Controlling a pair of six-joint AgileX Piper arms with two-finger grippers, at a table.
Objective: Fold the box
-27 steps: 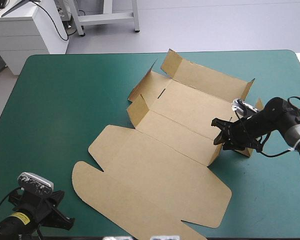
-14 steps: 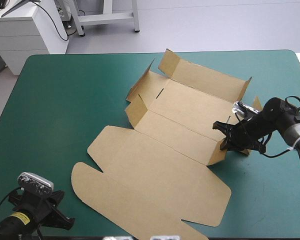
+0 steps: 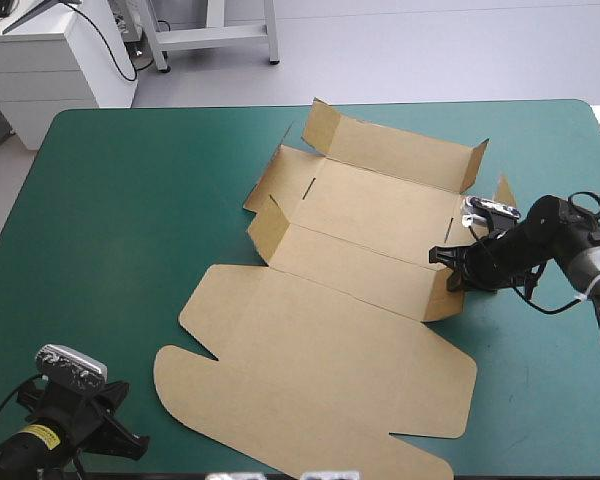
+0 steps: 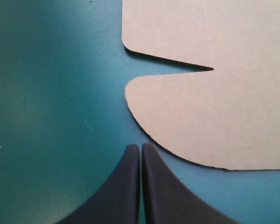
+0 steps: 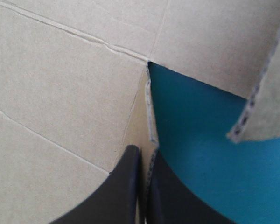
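We see the box (image 3: 350, 300), a big cut sheet of smooth brown board, lying mostly flat in the middle of the teal-green cover (image 3: 110, 220). Its near flaps have round corners and a thin pointed slit between them. Its far wall and small end flaps stand up. The right gripper (image 5: 144, 150) pinches a short flap at the box's right end, and we see the bumpy cut edge between its black fingers (image 5: 126, 186). The left gripper (image 4: 140, 145) is pressed together, holding nothing, just beside a round flap.
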